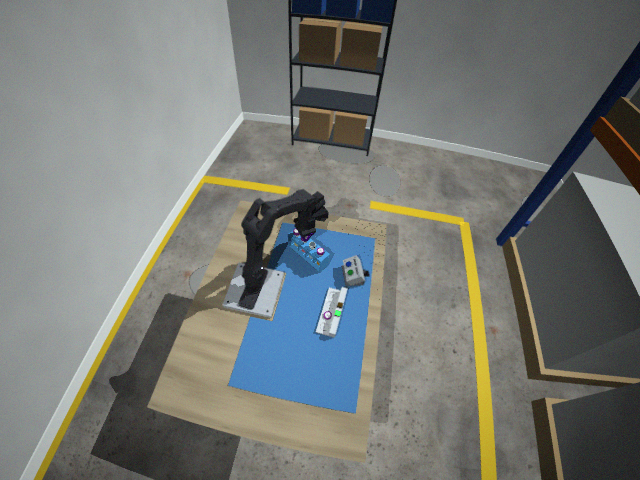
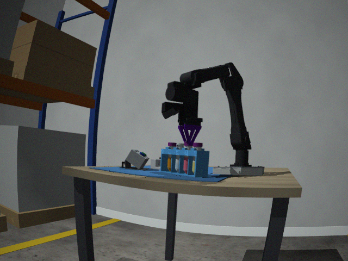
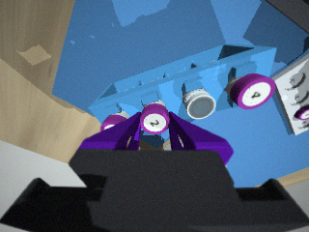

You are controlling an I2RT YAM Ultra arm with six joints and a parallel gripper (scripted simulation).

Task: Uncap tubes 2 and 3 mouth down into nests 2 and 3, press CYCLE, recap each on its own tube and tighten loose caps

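My gripper (image 3: 154, 116) with purple fingers is shut on the purple cap numbered 2 (image 3: 154, 122), which sits on tube 2 in the blue decapping station (image 3: 193, 92). Cap 1 (image 3: 112, 123) shows partly to its left. Tube 3 (image 3: 201, 104) stands open with no cap. Cap 4 (image 3: 252, 92) is on its tube at the right. In the top view the gripper (image 1: 305, 235) is over the station (image 1: 309, 251), and the cap tray (image 1: 331, 311) holds one purple cap (image 1: 327, 314) beside a lit green lamp (image 1: 338, 312). In the exterior view the fingers (image 2: 189, 140) come straight down on the station (image 2: 185, 161).
The small key desk (image 1: 354, 271) with the blue key (image 1: 349, 262) and green key (image 1: 351, 272) stands right of the station. The arm's base plate (image 1: 254, 291) is at the mat's left edge. The tray's edge shows in the wrist view (image 3: 296, 103) at the right.
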